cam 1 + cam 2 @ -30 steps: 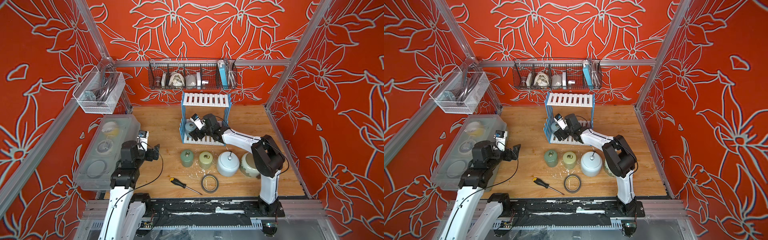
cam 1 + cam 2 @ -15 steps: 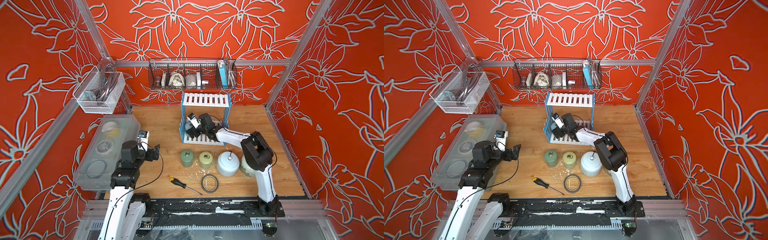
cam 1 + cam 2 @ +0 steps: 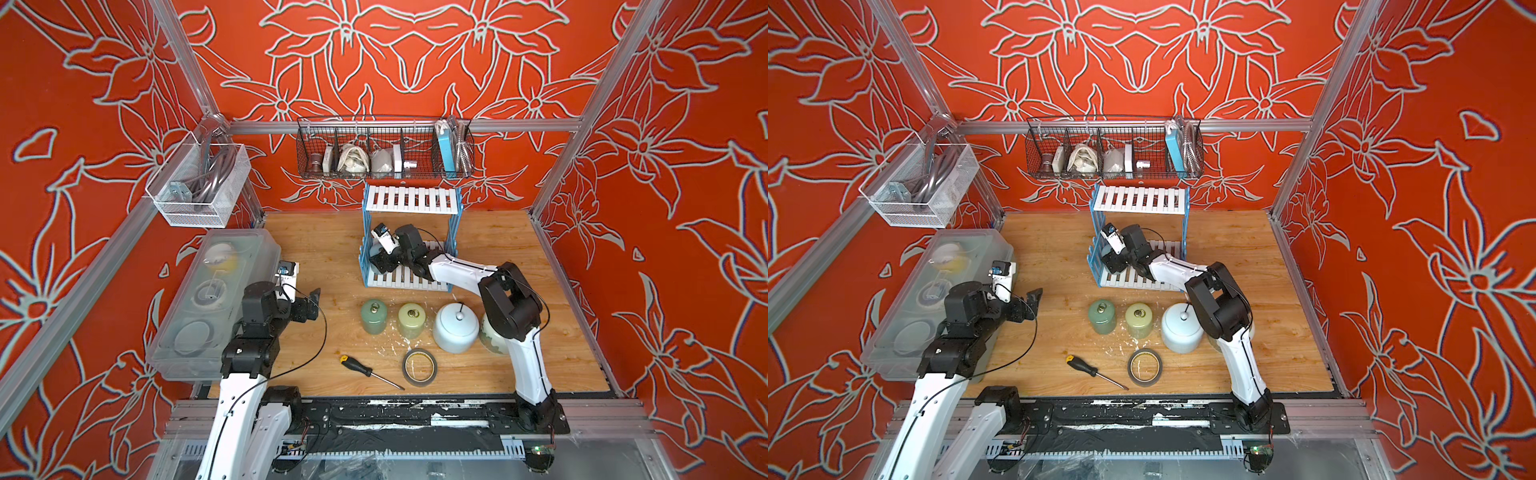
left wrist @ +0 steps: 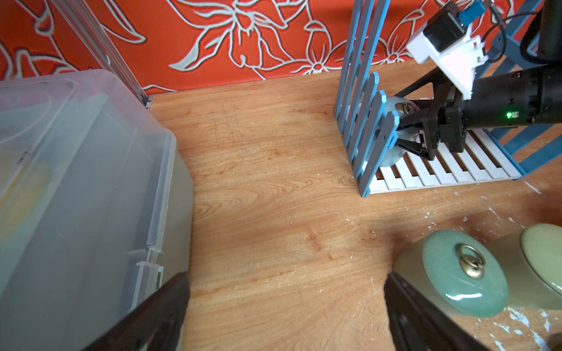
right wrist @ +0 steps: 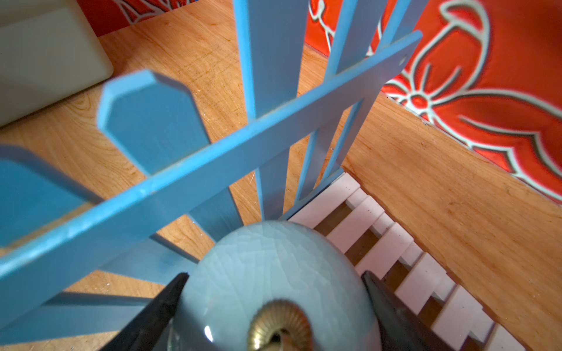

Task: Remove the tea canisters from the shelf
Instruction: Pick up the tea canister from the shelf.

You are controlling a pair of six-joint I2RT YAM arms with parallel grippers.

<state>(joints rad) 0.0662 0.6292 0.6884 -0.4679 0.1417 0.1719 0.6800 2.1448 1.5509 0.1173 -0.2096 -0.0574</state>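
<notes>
The right claw (image 5: 273,275) stood wide astride the grey-blue canister (image 5: 261,249) on the shelf (image 3: 411,199), lower board; whether it gripped, I couldn't tell.

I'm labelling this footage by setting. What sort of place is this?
Probably a robot test cell, not a home: aluminium frame holding printed floral walls, left arm and right arm bolted before a wooden tabletop.

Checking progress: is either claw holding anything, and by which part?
Left claw is open, empty. Right claw straddles the grey-blue canister by its sides on the shelf; a closed grip cannot be told.
</notes>
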